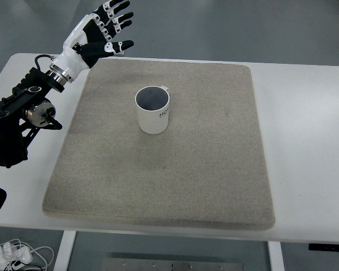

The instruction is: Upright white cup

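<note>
Surface [305,141] first: a white tabletop carrying a large beige felt mat [214,169] that covers most of it. Near the mat's upper middle the white cup [153,110] stands upright, mouth up, its small handle turned toward the far side. The left robot hand [99,34] hangs above the mat's far left corner, well apart from the cup, fingers spread and holding nothing. The right arm is out of view.

Judging from how things lie, the uprighting looks done, so the risk is small. A low sweep of the black forearm [22,113] across the mat could clip the cup and tip it again. The soft mat gives a slightly yielding base, so a light knock might be enough.
</note>
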